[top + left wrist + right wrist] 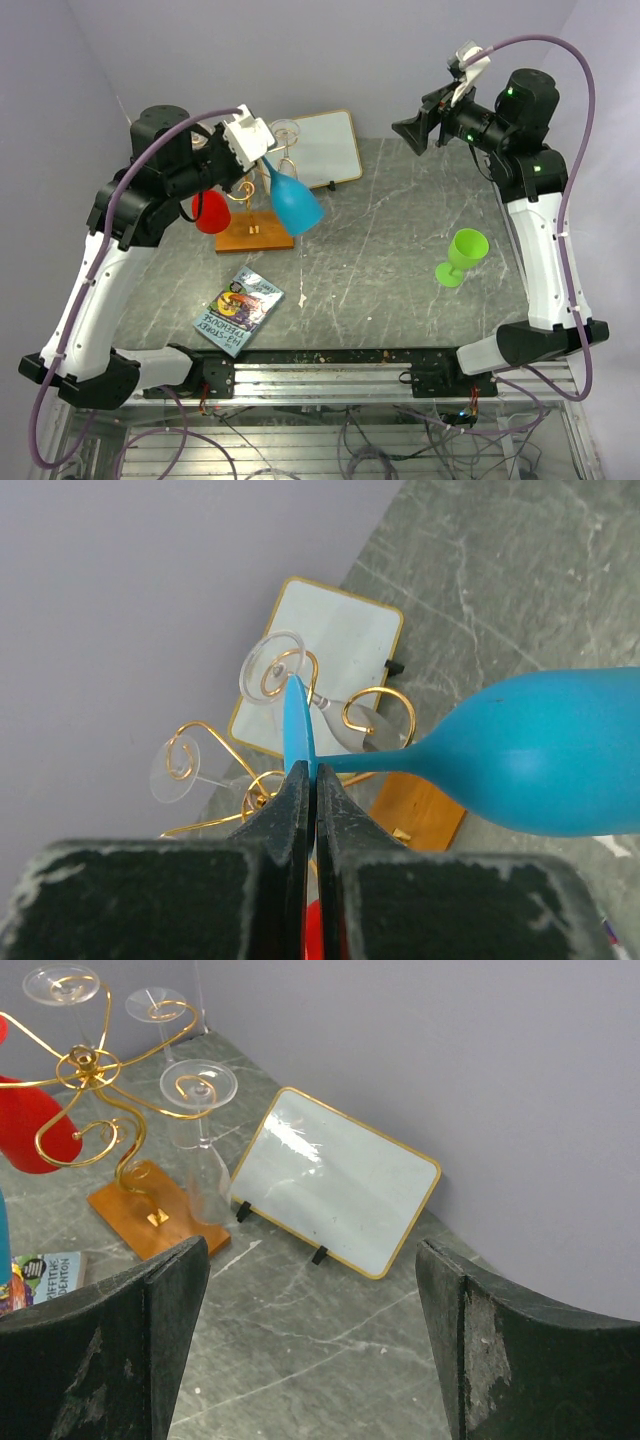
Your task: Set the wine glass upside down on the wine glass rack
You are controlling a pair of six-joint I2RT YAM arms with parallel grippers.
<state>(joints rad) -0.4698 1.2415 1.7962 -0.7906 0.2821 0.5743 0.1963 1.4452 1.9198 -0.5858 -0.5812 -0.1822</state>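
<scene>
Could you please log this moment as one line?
left gripper shut on foot of blue wine glass | glass tilted, bowl down, near gold wire rack | right gripper open | green wine glass standing upright

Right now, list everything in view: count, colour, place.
wine glass rack: one, gold wire, orange-brown base, far left
blue wine glass: one, blue, in left claw beside the rack
red glass: one, red, hanging on the rack
clear glasses: apparently three, clear, hanging on the rack
green glass: one, green, upright at right
board: one, white, gold-framed, behind the rack
book: one, multicoloured, near left
table: one, grey marble
left claw: black, shut on blue wine glass's foot
right claw: black, open, empty, far right
</scene>
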